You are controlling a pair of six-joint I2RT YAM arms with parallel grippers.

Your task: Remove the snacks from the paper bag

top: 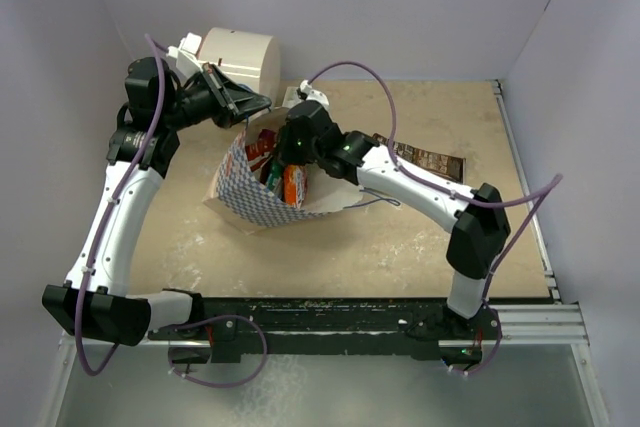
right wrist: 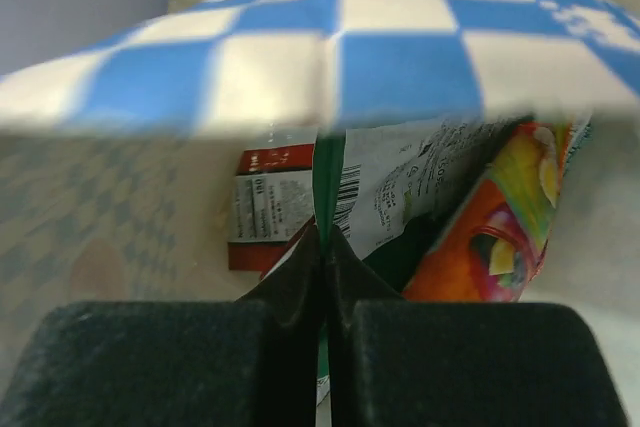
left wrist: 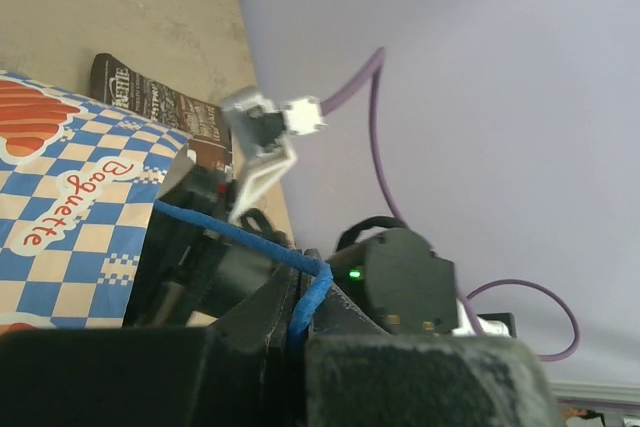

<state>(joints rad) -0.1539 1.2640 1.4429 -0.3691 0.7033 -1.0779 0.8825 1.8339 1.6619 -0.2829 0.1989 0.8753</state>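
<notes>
The blue-and-white checkered paper bag [top: 262, 199] stands upright mid-table, mouth open upward. My left gripper [top: 252, 105] is shut on its blue cord handle [left wrist: 240, 239] and holds the mouth up. My right gripper [top: 290, 152] is inside the mouth, shut on the edge of a green packet [right wrist: 328, 179]. A red packet [right wrist: 272, 209] and an orange packet [right wrist: 505, 222] lie beside it in the bag; the orange one also shows in the top view [top: 293, 184]. A brown packet [top: 428, 159] lies on the table right of the bag, also in the left wrist view [left wrist: 150, 102].
A big cream cylinder [top: 243, 59] stands at the back left, close behind my left gripper. Walls close off the left, back and right. A metal rail [top: 525, 177] runs along the table's right edge.
</notes>
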